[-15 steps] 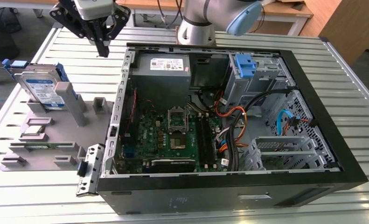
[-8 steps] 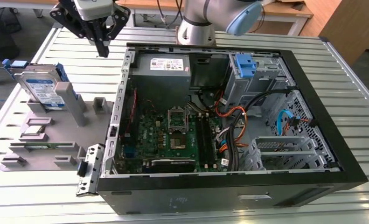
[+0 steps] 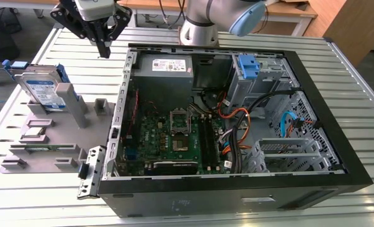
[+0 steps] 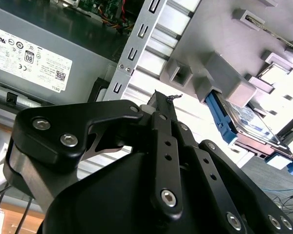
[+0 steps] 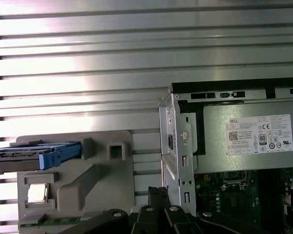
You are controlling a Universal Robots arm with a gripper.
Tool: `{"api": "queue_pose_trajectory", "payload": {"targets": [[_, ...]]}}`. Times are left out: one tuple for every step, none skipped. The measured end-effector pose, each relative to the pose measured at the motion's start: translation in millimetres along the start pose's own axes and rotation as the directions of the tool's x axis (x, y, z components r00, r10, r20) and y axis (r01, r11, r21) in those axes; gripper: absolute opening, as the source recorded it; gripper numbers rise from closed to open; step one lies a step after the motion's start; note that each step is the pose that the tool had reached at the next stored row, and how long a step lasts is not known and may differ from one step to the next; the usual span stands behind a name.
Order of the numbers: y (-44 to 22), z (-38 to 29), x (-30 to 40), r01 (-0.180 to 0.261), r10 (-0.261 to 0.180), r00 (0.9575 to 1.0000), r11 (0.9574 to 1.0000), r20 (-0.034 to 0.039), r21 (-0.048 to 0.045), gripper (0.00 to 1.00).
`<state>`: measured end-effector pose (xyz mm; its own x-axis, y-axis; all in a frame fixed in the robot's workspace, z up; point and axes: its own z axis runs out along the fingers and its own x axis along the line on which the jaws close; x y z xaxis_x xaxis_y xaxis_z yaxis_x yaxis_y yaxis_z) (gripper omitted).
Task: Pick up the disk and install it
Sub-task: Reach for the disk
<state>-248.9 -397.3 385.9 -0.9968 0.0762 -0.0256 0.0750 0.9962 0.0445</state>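
The disk [image 3: 43,89] stands on edge in a grey holder [image 3: 73,111] at the exterior view's left, beside the open computer case [image 3: 237,184]. It is silver with a white-and-blue label and blue side rails. My gripper [image 3: 104,51] hangs above the slatted table behind the holder, near the case's back left corner, clear of the disk. Its fingers [image 4: 161,109] are pressed together with nothing between them. The first wrist view has the disk [image 5: 34,156] edge-on, off to one side of my gripper [image 5: 158,193]. In the second wrist view the disk [image 4: 256,124] sits in the holder beyond my fingertips.
Inside the case are a grey power-supply box [image 3: 168,66], a motherboard [image 3: 180,137] with cables, and a bare blue bracket [image 3: 248,66] in the drive cage at the back right. The holder [image 5: 88,180] also carries small parts. The robot base [image 3: 199,28] stands behind the case.
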Motion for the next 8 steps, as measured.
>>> {"api": "queue_pose_trajectory", "payload": {"targets": [[0.0,0.1,0.4,0.000,0.000,1.0000,1.0000,0.0001,-0.0001,0.10],[-0.1,0.1,1.0,0.000,0.000,1.0000,1.0000,0.0001,-0.0001,0.10],[-0.2,0.0,1.9,0.000,0.000,1.0000,1.0000,-0.0001,0.0000,0.10],[-0.2,0.1,3.0,0.000,0.000,1.0000,1.0000,-0.0001,0.0001,0.10],[-0.3,0.1,4.3,0.000,0.000,1.0000,1.0000,0.0000,0.0001,0.10],[-0.4,0.1,5.6,0.000,0.000,1.0000,1.0000,-0.0001,0.0001,0.10],[-0.6,0.2,6.9,0.000,0.000,1.0000,1.0000,-0.0001,0.0001,0.10],[-0.7,0.2,8.2,0.000,0.000,1.0000,1.0000,-0.0001,0.0001,0.10]]}}
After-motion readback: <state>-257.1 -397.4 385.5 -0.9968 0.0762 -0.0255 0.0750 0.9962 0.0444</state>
